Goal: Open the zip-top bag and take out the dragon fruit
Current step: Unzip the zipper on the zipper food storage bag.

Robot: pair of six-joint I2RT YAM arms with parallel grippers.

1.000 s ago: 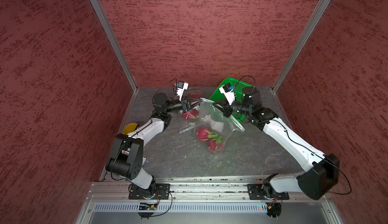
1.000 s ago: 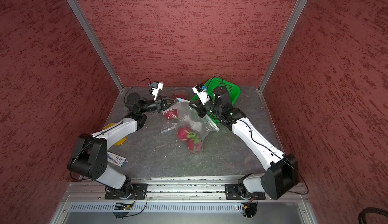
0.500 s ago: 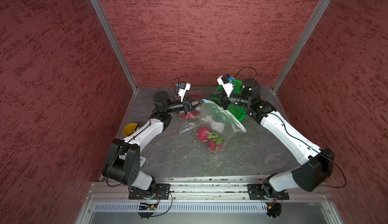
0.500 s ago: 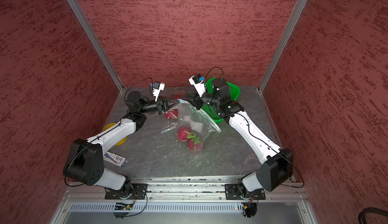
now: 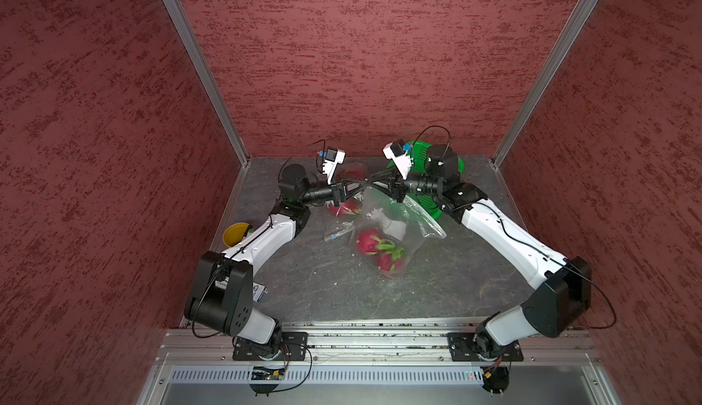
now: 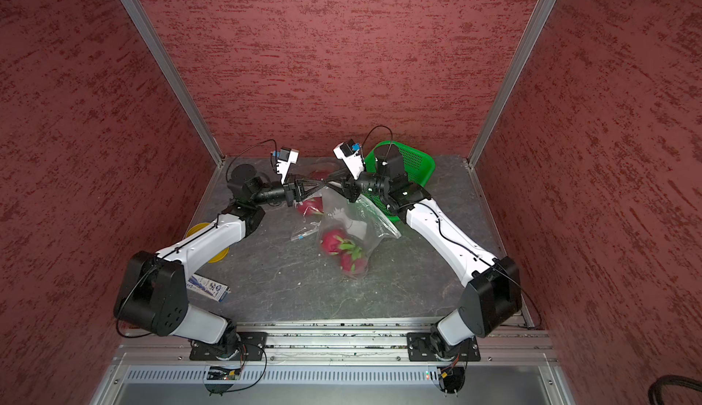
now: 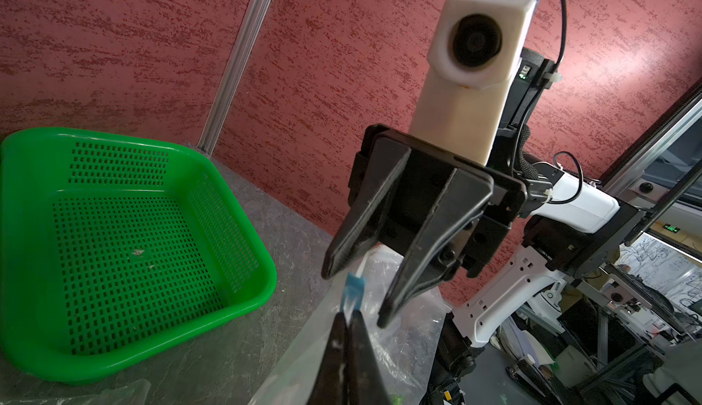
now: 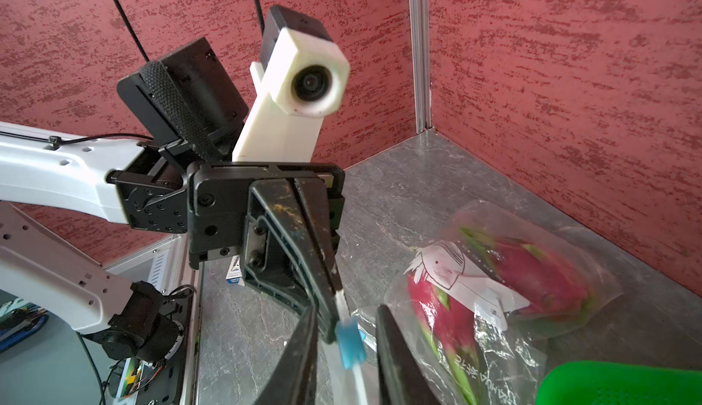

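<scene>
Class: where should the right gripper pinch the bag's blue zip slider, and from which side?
Probably best: pinch the blue slider across its flat faces, coming from opposite the left gripper, which is shut on the zip strip just behind it. The slider sticks out from the thin strip, and the right gripper's open jaws straddle it.

Both top views hang high over the front edge of the tabletop (image 5: 342, 289), looking steeply down and sharing nearly the whole scene. The left wrist camera (image 8: 311, 84) sits close behind the left gripper (image 7: 347, 321), facing the right gripper (image 7: 355, 295) and the far right corner. The right wrist camera (image 7: 475, 42) looks back toward the far left corner. Both wrist views share the blue slider (image 8: 348, 342) of the zip-top bag (image 8: 475, 281).
</scene>
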